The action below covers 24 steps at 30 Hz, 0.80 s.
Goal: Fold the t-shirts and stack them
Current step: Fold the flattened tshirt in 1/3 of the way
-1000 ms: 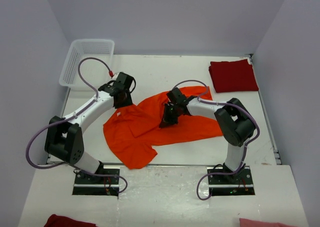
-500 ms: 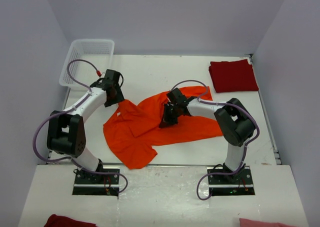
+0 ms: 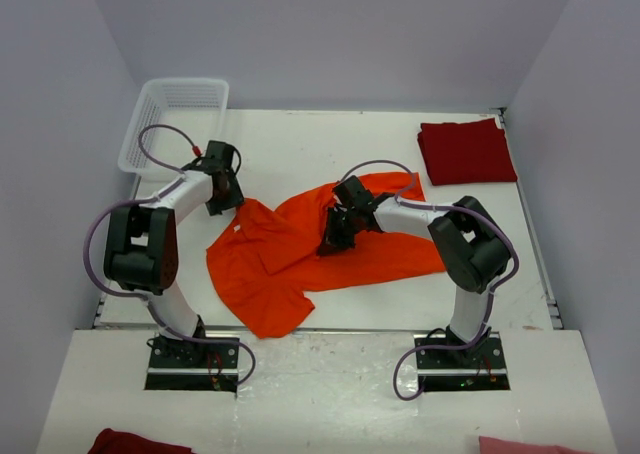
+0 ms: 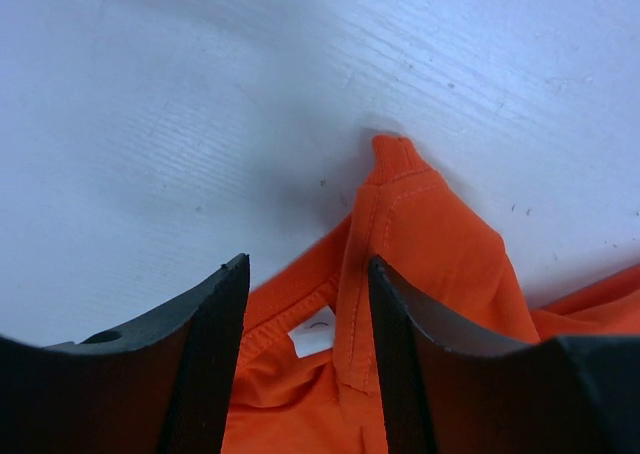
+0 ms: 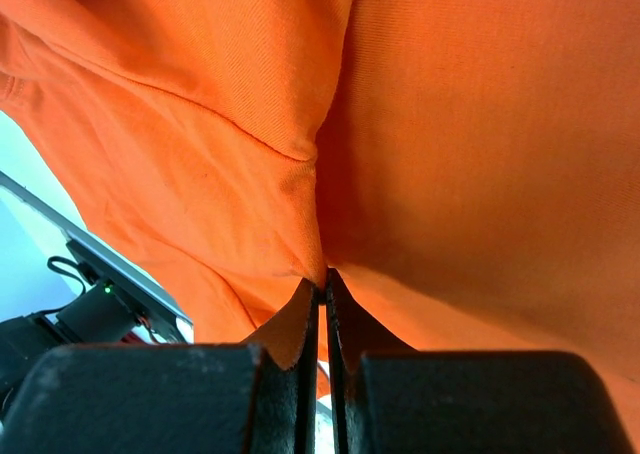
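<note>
The bright orange t-shirt (image 3: 300, 254) lies crumpled in the middle of the table. The dark red t-shirt (image 3: 465, 151) lies folded at the back right. My left gripper (image 3: 230, 196) is at the orange shirt's upper left corner. In the left wrist view the left gripper (image 4: 307, 264) is open, with the orange collar and its white label (image 4: 318, 331) between the jaws. My right gripper (image 3: 335, 236) sits on the shirt's middle. In the right wrist view the right gripper (image 5: 322, 279) is shut on a fold of the orange shirt (image 5: 440, 144).
A white lattice basket (image 3: 150, 134) stands at the back left, close behind the left arm. A dark red cloth (image 3: 135, 442) and a pink cloth (image 3: 530, 446) lie on the front ledge below the arm bases.
My left gripper has moved a little left and come down lower at the shirt's upper left corner. The right arm has not moved.
</note>
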Available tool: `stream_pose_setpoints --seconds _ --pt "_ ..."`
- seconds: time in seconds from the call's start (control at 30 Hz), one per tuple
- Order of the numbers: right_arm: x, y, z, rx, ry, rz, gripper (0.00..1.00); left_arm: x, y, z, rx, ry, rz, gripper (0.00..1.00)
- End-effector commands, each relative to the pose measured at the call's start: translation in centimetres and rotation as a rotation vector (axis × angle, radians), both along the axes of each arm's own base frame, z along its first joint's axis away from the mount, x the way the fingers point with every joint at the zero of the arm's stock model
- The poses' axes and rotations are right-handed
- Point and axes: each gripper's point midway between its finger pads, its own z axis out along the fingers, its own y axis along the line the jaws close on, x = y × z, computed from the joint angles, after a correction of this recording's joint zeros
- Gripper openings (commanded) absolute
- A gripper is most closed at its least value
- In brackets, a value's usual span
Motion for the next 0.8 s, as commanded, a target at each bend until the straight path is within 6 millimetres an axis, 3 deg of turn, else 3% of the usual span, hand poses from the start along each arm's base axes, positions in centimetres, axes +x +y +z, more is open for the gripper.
stream_pose_setpoints --seconds 0.0,0.17,0.47,0.77 --pt "-0.3 0.4 -0.1 0.027 0.000 0.023 0.00 2.4 0.7 1.2 -0.020 -0.070 -0.004 0.52" --pt "-0.3 0.6 -0.2 0.037 0.006 0.022 0.00 3.3 0.5 1.1 -0.052 -0.084 -0.009 0.52" --pt "-0.5 0.5 -0.8 0.034 0.016 0.017 0.00 4.4 -2.0 2.2 -0.168 -0.156 -0.084 0.55" --pt "-0.6 0.6 -0.6 0.043 0.019 0.020 0.00 4.5 -2.1 0.6 -0.199 -0.133 -0.096 0.54"
